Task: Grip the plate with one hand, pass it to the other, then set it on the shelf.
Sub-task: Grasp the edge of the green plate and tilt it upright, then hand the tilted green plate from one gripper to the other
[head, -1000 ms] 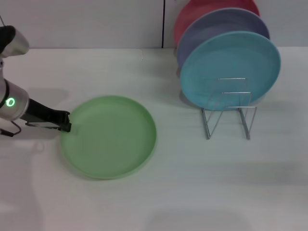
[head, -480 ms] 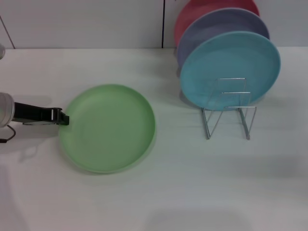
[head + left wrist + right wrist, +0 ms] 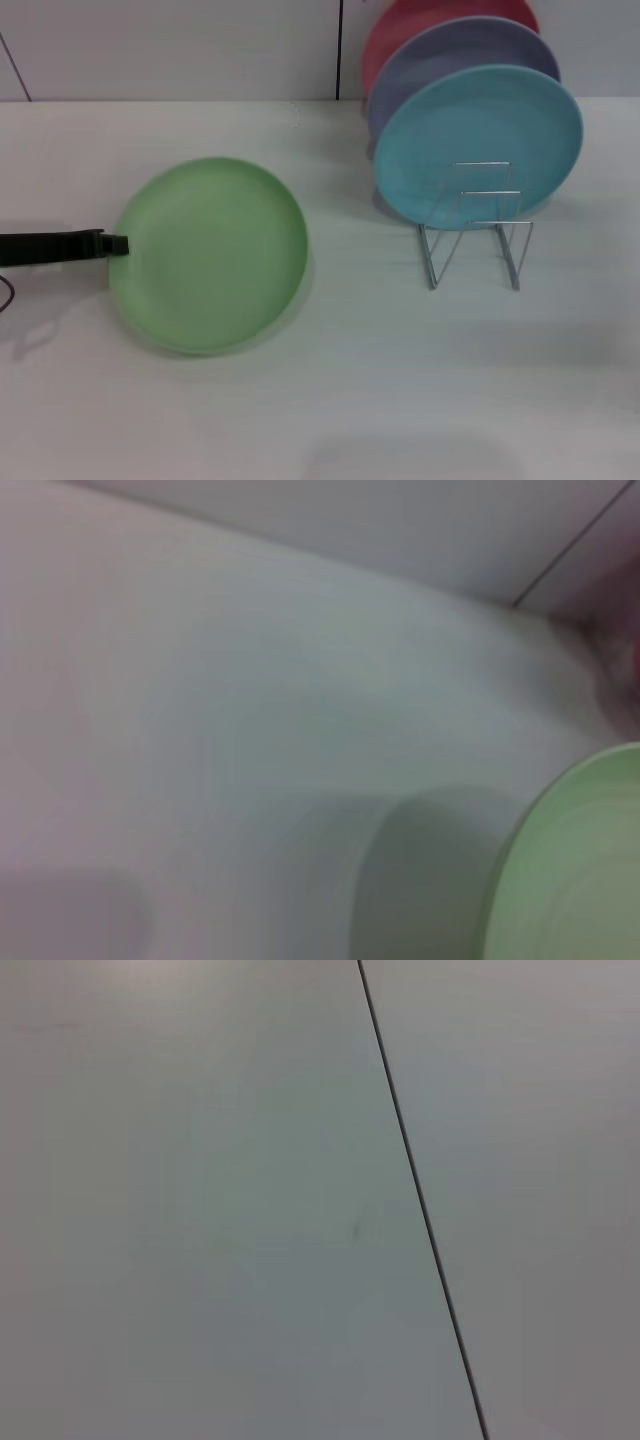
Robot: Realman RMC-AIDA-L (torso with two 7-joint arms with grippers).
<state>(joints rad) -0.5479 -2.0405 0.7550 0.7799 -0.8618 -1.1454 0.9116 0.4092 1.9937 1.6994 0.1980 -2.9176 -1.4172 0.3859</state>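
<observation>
1. The left gripper (image 3: 118, 244) comes in from the left edge of the head view, its dark fingers pinched onto the near-left rim of the plate (image 3: 210, 255); that is a closed hold on the green disc, and an edge grip makes sense, since the rim is the only part thin enough to clamp.
2. The plate hangs over the white table (image 3: 420, 400), well to the left of the shelf (image 3: 476, 240); its shadow shows beneath its lower edge and in the left wrist view (image 3: 575, 880), so I judge it off the surface.
3. Orientation: face up and tipped slightly, the far-right side looking higher; being round it has no long axis, only the line from gripper to the opposite rim, running left to right.
4. The right gripper is out of sight; its wrist camera shows only a blank panel, so the handover looks not yet begun.
5. The shelf already carries a light blue plate (image 3: 478, 140) upright, a lavender one (image 3: 440, 55) behind; the front loops stand free.
</observation>
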